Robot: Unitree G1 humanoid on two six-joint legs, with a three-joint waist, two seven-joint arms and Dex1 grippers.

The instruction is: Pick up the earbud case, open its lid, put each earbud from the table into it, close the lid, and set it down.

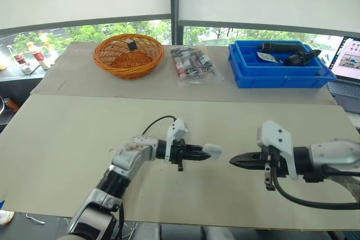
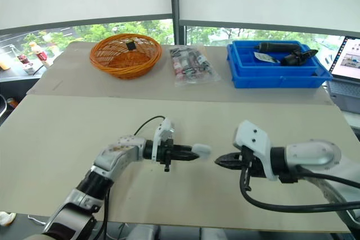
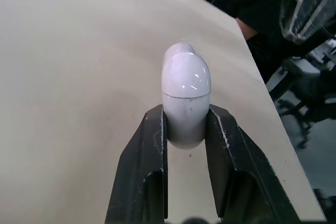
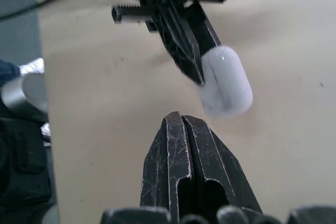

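Note:
The white earbud case hangs above the beige table, lid closed, its seam visible in the left wrist view. My left gripper is shut on its lower half, one black finger on each side. A short gap to the right, my right gripper points at the case with its fingers pressed together and nothing between them. In the right wrist view the case sits just beyond those tips. I see no loose earbuds on the table.
At the back of the table stand an orange wicker basket, a clear bag of small items and a blue bin holding dark tools. A laptop sits at the far right edge.

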